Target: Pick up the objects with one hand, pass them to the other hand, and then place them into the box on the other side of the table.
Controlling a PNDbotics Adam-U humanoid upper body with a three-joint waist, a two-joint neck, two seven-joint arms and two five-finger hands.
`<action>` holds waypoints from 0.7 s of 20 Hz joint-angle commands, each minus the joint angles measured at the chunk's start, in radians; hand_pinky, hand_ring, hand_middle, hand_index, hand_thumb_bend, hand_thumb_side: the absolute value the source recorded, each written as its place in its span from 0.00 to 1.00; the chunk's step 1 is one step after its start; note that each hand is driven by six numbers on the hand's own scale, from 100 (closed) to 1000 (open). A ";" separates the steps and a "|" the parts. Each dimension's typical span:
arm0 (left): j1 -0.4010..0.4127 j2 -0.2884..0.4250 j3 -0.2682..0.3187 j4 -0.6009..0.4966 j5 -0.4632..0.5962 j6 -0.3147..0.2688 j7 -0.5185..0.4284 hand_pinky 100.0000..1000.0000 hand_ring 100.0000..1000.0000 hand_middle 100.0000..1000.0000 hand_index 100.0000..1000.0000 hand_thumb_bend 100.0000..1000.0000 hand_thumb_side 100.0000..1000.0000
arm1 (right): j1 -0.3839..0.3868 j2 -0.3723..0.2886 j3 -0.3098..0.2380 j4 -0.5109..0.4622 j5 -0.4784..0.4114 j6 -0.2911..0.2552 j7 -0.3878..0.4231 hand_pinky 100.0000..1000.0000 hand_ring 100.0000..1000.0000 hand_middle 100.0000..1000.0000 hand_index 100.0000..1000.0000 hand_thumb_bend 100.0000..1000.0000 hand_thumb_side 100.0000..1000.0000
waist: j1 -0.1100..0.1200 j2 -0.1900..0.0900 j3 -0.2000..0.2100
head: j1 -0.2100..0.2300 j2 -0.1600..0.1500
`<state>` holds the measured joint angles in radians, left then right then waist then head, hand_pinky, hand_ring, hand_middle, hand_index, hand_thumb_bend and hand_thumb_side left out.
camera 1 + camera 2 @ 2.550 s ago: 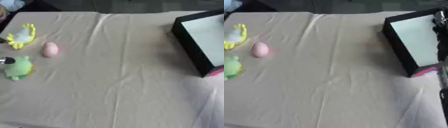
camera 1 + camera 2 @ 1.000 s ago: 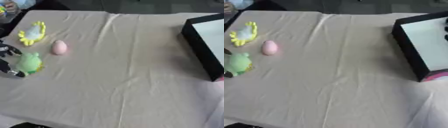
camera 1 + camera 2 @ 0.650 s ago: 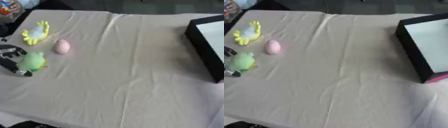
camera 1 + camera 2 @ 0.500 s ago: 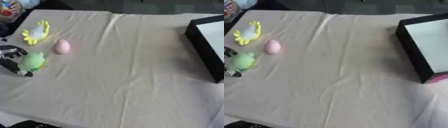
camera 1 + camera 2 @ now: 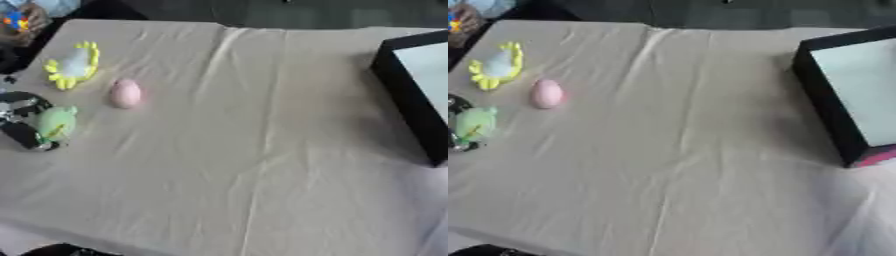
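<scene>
Left hand [image 5: 23,120] sits at the left edge of the table [image 5: 262,150], its dark fingers [image 5: 19,134] curled round the green toy [image 5: 55,122]; the toy touches the cloth and is gripped from its left side. Right hand does not appear in either view.

Table surface is covered with a beige cloth showing long creases running from the far edge toward the near edge.

Object positions:
- Green toy: left edge, roughly midway between the far and near edges, inside the left hand's grip.
- Pink egg-shaped object [image 5: 125,93]: just beyond the green toy toward the far edge and slightly inward, apart from it.
- Yellow-rimmed toy with a pale centre [image 5: 73,65]: near the far-left corner, apart from the pink object.
- Box [image 5: 826,107]: at the right edge, black walls, pale interior, with a pink patch at its near corner. It lies well apart from the three objects on the left.
</scene>
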<state>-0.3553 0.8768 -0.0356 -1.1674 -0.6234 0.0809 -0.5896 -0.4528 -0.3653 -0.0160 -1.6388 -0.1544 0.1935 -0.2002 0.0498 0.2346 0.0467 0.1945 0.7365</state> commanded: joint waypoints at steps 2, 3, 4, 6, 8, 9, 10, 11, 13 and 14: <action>-0.008 0.029 0.008 -0.014 0.012 0.003 0.012 0.83 0.81 0.75 0.67 0.22 0.00 | -0.009 -0.018 -0.001 -0.010 -0.002 -0.002 0.005 1.00 0.97 0.95 1.00 0.00 0.75 | 0.004 -0.004 0.001 | 0.001 -0.006; -0.006 0.030 0.011 -0.020 0.018 0.004 0.015 0.83 0.81 0.74 0.66 0.21 0.00 | -0.008 -0.018 -0.001 -0.010 -0.003 -0.002 0.005 1.00 0.97 0.95 1.00 0.00 0.75 | 0.004 -0.004 0.001 | 0.001 -0.007; -0.004 0.032 0.014 -0.029 0.023 0.005 0.019 0.82 0.80 0.73 0.65 0.18 0.00 | -0.008 -0.019 -0.002 -0.010 -0.003 -0.001 0.005 1.00 0.97 0.95 1.00 0.00 0.75 | 0.004 -0.004 0.002 | 0.001 -0.008; 0.001 0.034 0.025 -0.053 0.038 0.010 0.030 0.81 0.78 0.71 0.62 0.15 0.00 | -0.008 -0.020 -0.002 -0.011 -0.003 -0.002 0.005 1.00 0.96 0.95 1.00 0.00 0.75 | 0.005 -0.004 0.003 | -0.001 -0.012; 0.008 0.038 0.038 -0.085 0.051 0.019 0.042 0.80 0.77 0.70 0.60 0.14 0.00 | -0.008 -0.021 -0.002 -0.011 -0.004 -0.002 0.005 1.00 0.96 0.95 1.00 0.00 0.75 | 0.005 -0.004 0.004 | -0.001 -0.015; 0.011 0.040 0.042 -0.099 0.054 0.024 0.047 0.79 0.76 0.70 0.59 0.14 0.00 | -0.008 -0.021 -0.002 -0.010 -0.004 -0.002 0.005 1.00 0.96 0.95 1.00 0.00 0.75 | 0.005 -0.004 0.005 | -0.001 -0.016; 0.014 0.042 0.047 -0.115 0.057 0.030 0.054 0.79 0.76 0.69 0.59 0.13 0.00 | -0.008 -0.022 -0.002 -0.010 -0.003 -0.001 0.005 1.00 0.96 0.95 1.00 0.00 0.75 | 0.005 -0.005 0.005 | -0.001 -0.018; 0.016 0.044 0.052 -0.131 0.059 0.036 0.063 0.79 0.76 0.69 0.58 0.13 0.00 | -0.008 -0.022 -0.002 -0.010 -0.003 -0.001 0.005 1.00 0.96 0.95 1.00 0.00 0.75 | 0.005 -0.005 0.006 | -0.001 -0.020; 0.019 0.046 0.065 -0.162 0.063 0.051 0.088 0.77 0.74 0.67 0.57 0.11 0.00 | -0.009 -0.022 -0.002 -0.011 -0.003 -0.002 0.006 1.00 0.96 0.95 1.00 0.00 0.75 | 0.005 -0.006 0.006 | -0.003 -0.023; 0.021 0.046 0.070 -0.178 0.068 0.058 0.101 0.77 0.74 0.66 0.56 0.10 0.00 | -0.011 -0.023 -0.002 -0.011 -0.003 -0.002 0.006 1.00 0.96 0.95 1.00 0.00 0.75 | 0.005 -0.006 0.006 | -0.003 -0.024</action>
<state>-0.3291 0.8776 0.0103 -1.3145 -0.5614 0.1308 -0.5059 -0.4489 -0.3653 -0.0159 -1.6388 -0.1549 0.1918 -0.1957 0.0498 0.2346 0.0502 0.1912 0.7263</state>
